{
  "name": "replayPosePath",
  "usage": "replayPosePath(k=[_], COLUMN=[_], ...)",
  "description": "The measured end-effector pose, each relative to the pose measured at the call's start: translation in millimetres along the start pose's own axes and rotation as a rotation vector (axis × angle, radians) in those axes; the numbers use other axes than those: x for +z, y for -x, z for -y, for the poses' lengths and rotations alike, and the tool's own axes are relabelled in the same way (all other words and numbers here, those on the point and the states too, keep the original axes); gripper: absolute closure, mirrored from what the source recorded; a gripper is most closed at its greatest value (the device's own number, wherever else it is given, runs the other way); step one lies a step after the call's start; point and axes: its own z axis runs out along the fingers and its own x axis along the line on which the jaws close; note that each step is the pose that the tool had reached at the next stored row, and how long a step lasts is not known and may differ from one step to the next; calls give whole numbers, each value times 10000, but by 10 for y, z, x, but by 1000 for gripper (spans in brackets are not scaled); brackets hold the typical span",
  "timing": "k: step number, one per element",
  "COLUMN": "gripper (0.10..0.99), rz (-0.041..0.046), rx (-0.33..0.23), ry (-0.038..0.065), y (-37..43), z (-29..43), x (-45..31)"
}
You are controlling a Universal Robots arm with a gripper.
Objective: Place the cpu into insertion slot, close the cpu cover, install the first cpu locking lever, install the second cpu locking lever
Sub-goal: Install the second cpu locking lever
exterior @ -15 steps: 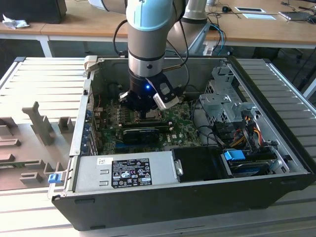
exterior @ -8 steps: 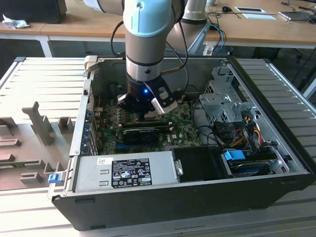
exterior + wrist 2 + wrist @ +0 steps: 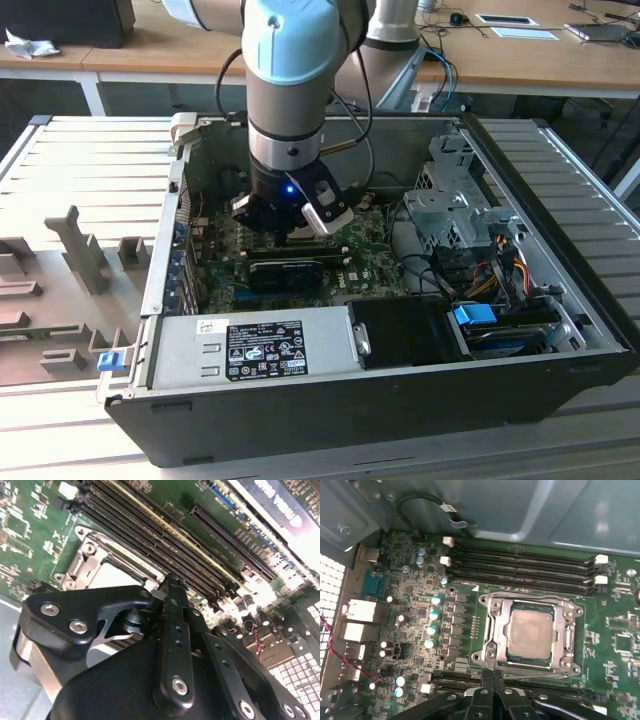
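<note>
cpu [image 3: 530, 633]: flat dull-grey metal square, seated | cpu cover [image 3: 496, 635]: silver frame, down | tool [image 3: 493, 684]: clenched, empty

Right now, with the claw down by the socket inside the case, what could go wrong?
Two risks. The black claw looks shut right at the edge of the thin silver metal cpu cover frame, which seems down over the dull silver-grey square cpu; a sideways slip could scrape the green motherboard. The long black memory slots flank the socket closely, so a wide swing might catch their white end clips.
</note>
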Motion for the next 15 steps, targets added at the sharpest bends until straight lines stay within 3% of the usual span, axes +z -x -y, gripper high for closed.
replayPosePath(k=[2,6,9,15], gripper=[980,980,980,980], rz=[15,33,77,140], rx=[-36,-37,-43,-51], ry=[135,259,497,853], y=[-10,-31,-74,-103], z=[5,32,60,123], x=[28,70,84,123])
